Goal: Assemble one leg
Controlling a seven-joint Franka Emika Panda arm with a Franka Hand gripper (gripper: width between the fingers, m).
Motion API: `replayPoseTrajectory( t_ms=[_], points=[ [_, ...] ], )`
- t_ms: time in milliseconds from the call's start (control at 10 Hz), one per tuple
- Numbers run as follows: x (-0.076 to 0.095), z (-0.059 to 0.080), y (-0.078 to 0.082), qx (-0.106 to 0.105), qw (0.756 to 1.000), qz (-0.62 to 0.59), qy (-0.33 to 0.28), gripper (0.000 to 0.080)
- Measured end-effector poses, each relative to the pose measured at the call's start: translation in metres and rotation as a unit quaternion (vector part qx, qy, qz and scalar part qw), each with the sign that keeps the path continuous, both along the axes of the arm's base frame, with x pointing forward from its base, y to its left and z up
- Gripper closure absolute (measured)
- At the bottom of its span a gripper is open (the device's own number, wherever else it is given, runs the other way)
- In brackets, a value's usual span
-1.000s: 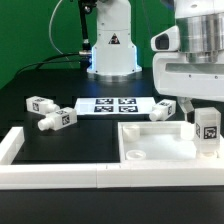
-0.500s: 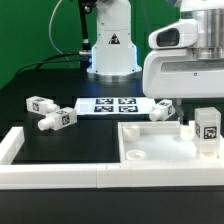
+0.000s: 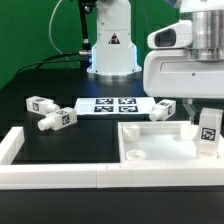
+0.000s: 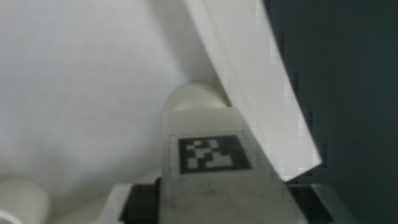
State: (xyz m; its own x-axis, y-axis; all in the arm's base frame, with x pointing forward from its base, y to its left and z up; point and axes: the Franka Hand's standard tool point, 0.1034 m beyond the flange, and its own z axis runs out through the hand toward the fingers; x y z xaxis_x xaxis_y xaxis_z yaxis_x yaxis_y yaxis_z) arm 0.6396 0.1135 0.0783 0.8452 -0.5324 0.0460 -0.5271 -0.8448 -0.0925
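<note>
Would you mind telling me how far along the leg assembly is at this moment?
Done: the claw is shut on one leg. In hand: that leg stands tilted in a corner hole of the tabletop, at its edge on the exterior view's right. Left: standing it upright and seating it fully; how deep it sits is hidden. Three other legs lie loose.

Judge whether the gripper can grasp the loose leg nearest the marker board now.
Probably not: the gripper appears shut on another leg, though the loose leg lies uncovered.
</note>
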Motion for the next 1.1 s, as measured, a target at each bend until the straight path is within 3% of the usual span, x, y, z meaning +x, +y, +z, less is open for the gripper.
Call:
replayPoseTrajectory(
  t_ms=[200, 400, 600, 900, 1000, 1100],
  points=[
    [-0.0018, -0.0006, 0.0016, 0.003, 0.993, -0.116, 0.006, 0.0511],
    [-0.0029, -0.0012, 0.0034, 0.021, 0.965, -0.26, 0.014, 0.0511],
    [-0.0021, -0.0022, 0.008, 0.061, 0.901, -0.43, 0.014, 0.0511],
    [-0.0027, -0.002, 0.0081, 0.06, 0.903, -0.424, 0.014, 0.0511],
    [-0.0031, -0.0015, 0.0064, 0.052, 0.924, -0.379, 0.012, 0.0504],
    [-0.0031, -0.0015, 0.0061, 0.051, 0.927, -0.371, 0.012, 0.0504]
  ],
)
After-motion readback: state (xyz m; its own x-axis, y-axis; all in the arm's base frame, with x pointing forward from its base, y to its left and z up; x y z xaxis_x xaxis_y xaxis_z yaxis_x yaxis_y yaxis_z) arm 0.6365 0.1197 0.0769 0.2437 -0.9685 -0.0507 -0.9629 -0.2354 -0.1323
